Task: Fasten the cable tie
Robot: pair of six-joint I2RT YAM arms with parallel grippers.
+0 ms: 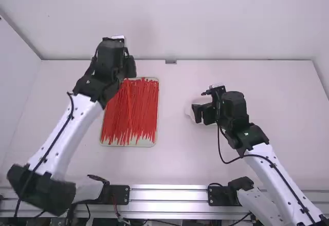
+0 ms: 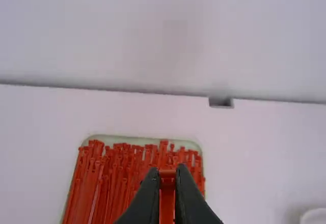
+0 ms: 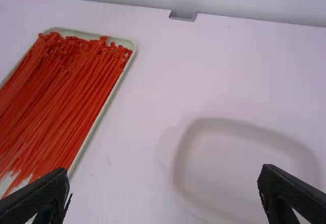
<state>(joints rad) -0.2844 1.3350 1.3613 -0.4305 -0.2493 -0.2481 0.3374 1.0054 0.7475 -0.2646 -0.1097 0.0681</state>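
**Where does everything lie?**
On the white table (image 1: 288, 92), the pale tray (image 1: 128, 145) sits left of centre in the high view. The heap of red cable ties (image 1: 131, 113) lies lengthwise in it. A shallow white tub (image 3: 239, 152) sits right of centre.

**And your claws?**
My left gripper (image 2: 166, 173) is at the tray's upper end, pinched together on one tie (image 2: 167, 198), near what looks like its head end. My right gripper (image 3: 162, 175) hangs over the tub, fingers spread wide, holding nothing.

**How will the tie handle?**
I judge it feather-light, springy and slick. The thin strap will probably flop and swing beyond the pinch, and neighbours may cling to it. I'd grip it near the head with my left. Then I'd take the tail close to its tip with my right, so the tip stays stiff enough to steer into the head's slot.
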